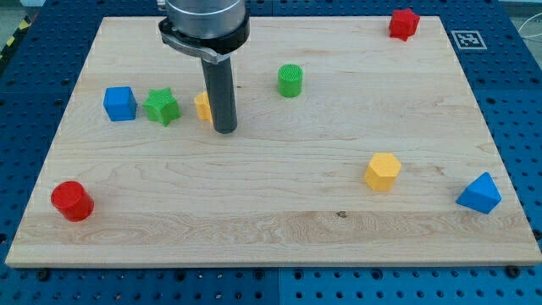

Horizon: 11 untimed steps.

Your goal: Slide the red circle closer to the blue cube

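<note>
desk [279, 229]: a pale wooden board on a blue pegged bench, carrying every block; most blocks lie toward its edges, and the middle is taken by the rod.
rod [222, 93]: dark and upright, hanging from the arm's grey collar at the far edge, left of centre.
my tip [224, 131]: resting on the desk just right of a yellow block, well apart from the red circle, so no push on it has begun.
claw: there is none on this arm, only the rod, so whether anything is apart or together cannot be told.
blue wedge [479, 194]: near right edge, out of the way of this task.
yellow hexagon [382, 171]: right of centre, also off the likely path.
blue cube [119, 103]: far left, the goal; the green star touches or nearly touches its right side.
red circle [71, 201]: near left corner, close to the edge, nearer than the cube and slightly left of it.
green star [161, 107]: between the cube and the rod.
red star [404, 24]: far right corner.
green cylinder [290, 80]: right of the rod, farther back.
yellow block [204, 107]: half hidden behind the rod, shape unclear.
next move, as I judge: bring my tip round to the near side of the circle and push it away toward the cube.
</note>
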Each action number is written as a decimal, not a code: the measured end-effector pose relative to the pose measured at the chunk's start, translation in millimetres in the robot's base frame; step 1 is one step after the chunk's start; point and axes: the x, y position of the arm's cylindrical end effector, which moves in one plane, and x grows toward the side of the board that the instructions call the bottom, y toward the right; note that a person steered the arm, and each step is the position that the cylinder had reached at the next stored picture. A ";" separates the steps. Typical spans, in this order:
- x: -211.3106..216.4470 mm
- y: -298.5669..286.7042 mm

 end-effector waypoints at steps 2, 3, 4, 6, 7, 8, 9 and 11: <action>24.7 -0.2; 86.5 -10.5; 132.9 -41.9; 158.9 -80.1; 143.3 -80.1; 178.3 -82.0; 179.3 -83.5; 178.0 -130.8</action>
